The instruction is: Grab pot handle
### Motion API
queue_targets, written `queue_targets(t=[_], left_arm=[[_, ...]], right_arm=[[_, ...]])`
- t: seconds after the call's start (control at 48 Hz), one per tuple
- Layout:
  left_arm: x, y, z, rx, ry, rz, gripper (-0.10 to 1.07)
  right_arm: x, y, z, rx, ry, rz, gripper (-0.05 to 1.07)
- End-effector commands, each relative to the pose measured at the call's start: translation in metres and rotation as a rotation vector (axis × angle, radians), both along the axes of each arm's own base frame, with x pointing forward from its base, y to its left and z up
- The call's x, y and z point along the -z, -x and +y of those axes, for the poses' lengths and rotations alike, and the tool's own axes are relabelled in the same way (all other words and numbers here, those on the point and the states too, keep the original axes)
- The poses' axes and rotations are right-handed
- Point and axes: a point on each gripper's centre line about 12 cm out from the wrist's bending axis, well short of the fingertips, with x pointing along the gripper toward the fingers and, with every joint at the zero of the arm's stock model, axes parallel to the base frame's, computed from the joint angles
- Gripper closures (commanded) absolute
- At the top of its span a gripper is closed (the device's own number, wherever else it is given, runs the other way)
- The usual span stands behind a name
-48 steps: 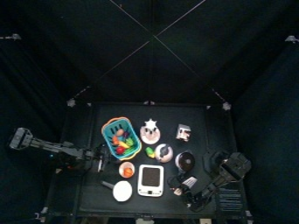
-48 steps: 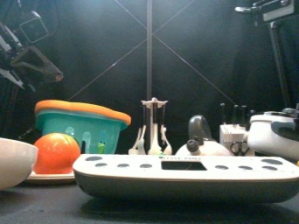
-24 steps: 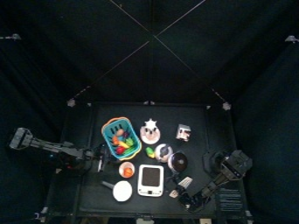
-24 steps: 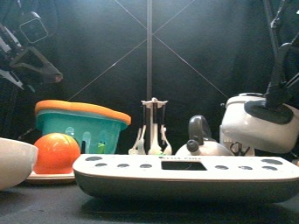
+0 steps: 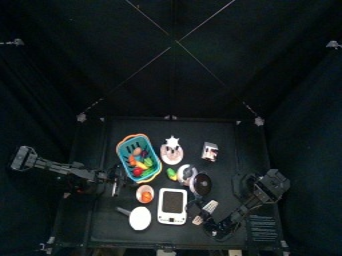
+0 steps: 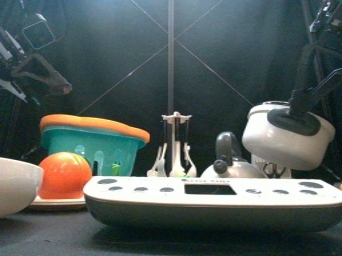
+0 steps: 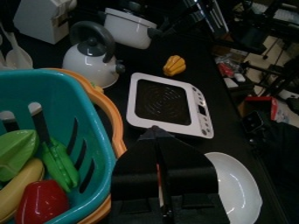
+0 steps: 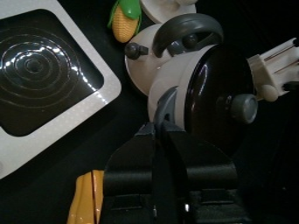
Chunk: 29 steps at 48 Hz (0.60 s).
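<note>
Your right gripper (image 8: 163, 131) is clamped on the pot handle (image 8: 165, 112); pot (image 6: 289, 134) looks airborne, so hold steady.

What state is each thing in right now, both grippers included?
pot: held by its handle, tilted, apparently off the table.
pot handle: clamped between the right gripper's jaws.
right gripper: shut on the pot handle.
left gripper: hangs over the table's left side, empty.
basket: upright, toy food inside.
kettle: upright, lid on.
white cooktop: flat on the table, nothing on it.
</note>
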Motion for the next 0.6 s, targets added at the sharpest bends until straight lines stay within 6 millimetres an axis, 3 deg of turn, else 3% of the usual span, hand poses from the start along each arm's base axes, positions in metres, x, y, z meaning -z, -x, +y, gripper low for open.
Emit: queue_targets(t=[0.0, 0.583], left_arm=[[-0.0036, -0.0024, 0.0, -0.002, 0.001, -0.011, 0.81], [0.0004, -0.0002, -0.0004, -0.005, 0.014, 0.002, 0.81]], right_arm=[[-0.0172, -0.0031, -0.0004, 0.002, -0.035, -0.044, 0.61], [-0.0162, -0.0041, -0.0046, 0.018, -0.036, -0.043, 0.61]])
